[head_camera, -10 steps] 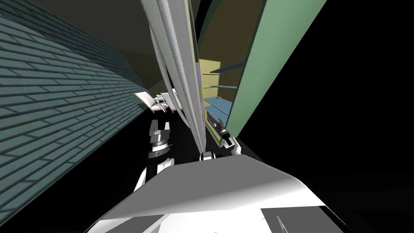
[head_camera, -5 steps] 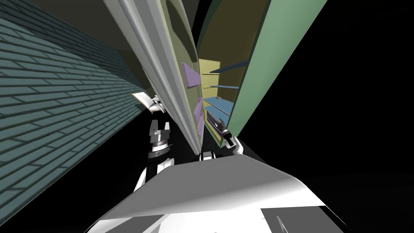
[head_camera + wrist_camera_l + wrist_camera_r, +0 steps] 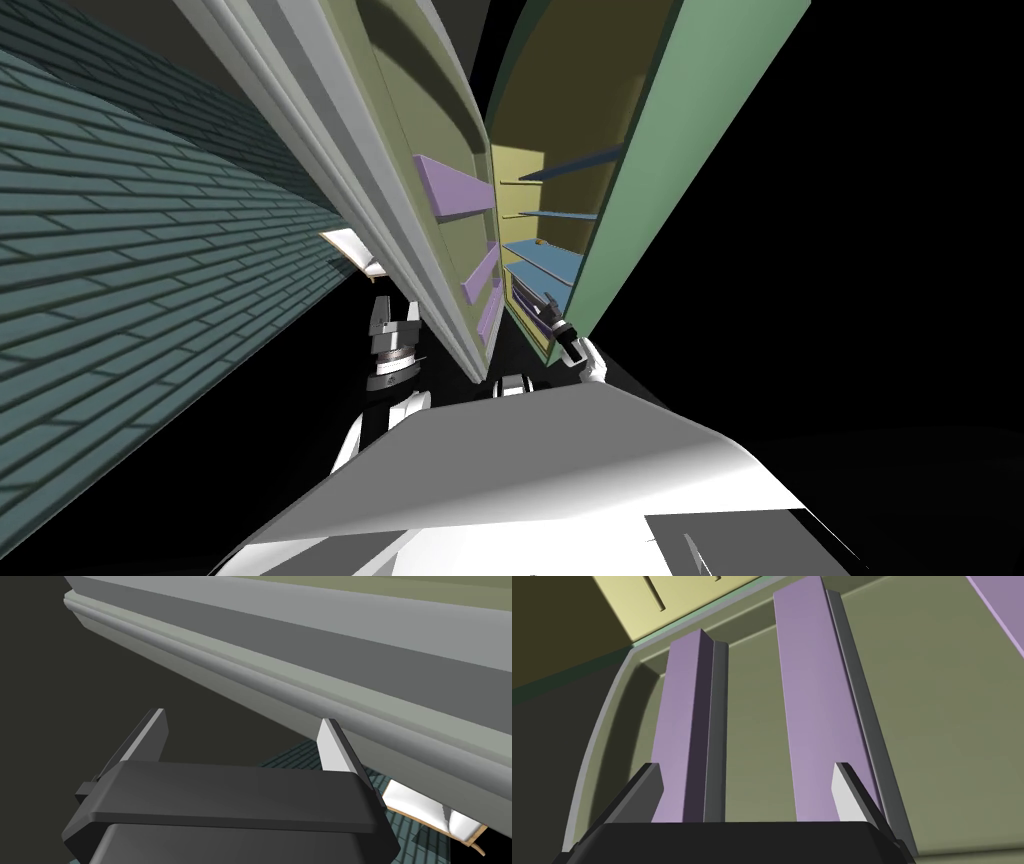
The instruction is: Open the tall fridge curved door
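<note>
Tiled wall [image 3: 150, 250] flanks open fridge door [image 3: 400, 130]; right gripper [image 3: 748, 768] seemingly inside.

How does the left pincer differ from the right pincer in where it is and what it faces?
The left pincer faces the grey outer edge of the door; the right pincer faces its olive inner side, with two purple shelves ahead. The left pincer is outside the open door; the right pincer is on the inner side, near the opening of the fridge. Both are open and hold nothing.
</note>
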Available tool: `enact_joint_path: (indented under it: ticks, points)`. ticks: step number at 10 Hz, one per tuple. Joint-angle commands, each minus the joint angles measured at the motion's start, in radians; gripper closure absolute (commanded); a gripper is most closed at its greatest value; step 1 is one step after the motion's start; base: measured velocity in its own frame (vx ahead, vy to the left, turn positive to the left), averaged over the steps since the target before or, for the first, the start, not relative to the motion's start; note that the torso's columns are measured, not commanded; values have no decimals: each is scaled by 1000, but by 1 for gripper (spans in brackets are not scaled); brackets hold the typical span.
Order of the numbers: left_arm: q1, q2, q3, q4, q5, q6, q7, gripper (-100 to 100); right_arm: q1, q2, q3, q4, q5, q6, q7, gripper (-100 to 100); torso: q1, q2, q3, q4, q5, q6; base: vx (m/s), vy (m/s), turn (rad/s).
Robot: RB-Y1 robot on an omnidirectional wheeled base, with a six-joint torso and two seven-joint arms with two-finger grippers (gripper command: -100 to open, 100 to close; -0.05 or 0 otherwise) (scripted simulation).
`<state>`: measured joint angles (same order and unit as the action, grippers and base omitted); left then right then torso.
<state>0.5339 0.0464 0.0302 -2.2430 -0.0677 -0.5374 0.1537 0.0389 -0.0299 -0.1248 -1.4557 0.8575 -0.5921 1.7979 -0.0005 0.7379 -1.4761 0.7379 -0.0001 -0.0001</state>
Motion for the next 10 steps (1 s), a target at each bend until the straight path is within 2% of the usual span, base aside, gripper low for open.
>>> enact_joint_path:
  ticks: [1, 2, 3, 6, 7, 8, 9, 10]
  points:
    - [0, 0, 0, 0, 0, 0, 0, 0, 5, -3, -21, -10, 49, -16, -58, -100, 0, 0, 0, 0, 0, 0, 26, 42, -31]
    - [0, 0, 0, 0, 0, 0, 0, 0, 4, -3, -18, -9, 42, -14, -47, -100, 0, 0, 0, 0, 0, 0, 10, 16, -3]
    - [0, 0, 0, 0, 0, 0, 0, 0, 0, -1, -3, -1, 6, -2, -12, 100, -1, 1, 1, 0, 0, 0, -15, -34, 65]
    - [0, 0, 0, 0, 0, 0, 0, 0, -9, 4, 34, 17, -76, 25, 70, 100, -1, 2, 1, 1, 0, 0, -45, -75, 51]
    - [0, 0, 0, 0, 0, 0, 0, 0, -9, 4, 34, 17, -79, 25, 81, 100, 1, 0, 0, 0, 0, 0, -29, -43, 24]
    - [0, 0, 0, 0, 0, 0, 0, 0, -13, 7, 52, 26, -121, 39, 118, 100, 3, -1, -1, 0, 1, 0, -29, -48, 40]
    - [0, 0, 0, 0, 0, 0, 0, 0, -13, 7, 52, 26, -121, 39, 128, 100, 1, -1, -1, 0, 0, 0, -21, -40, 33]
    - [0, 0, 0, 0, 0, 0, 0, 0, -18, 9, 70, 35, -164, 53, 166, 100, 1, -1, 0, 0, 0, 0, -23, -46, 45]
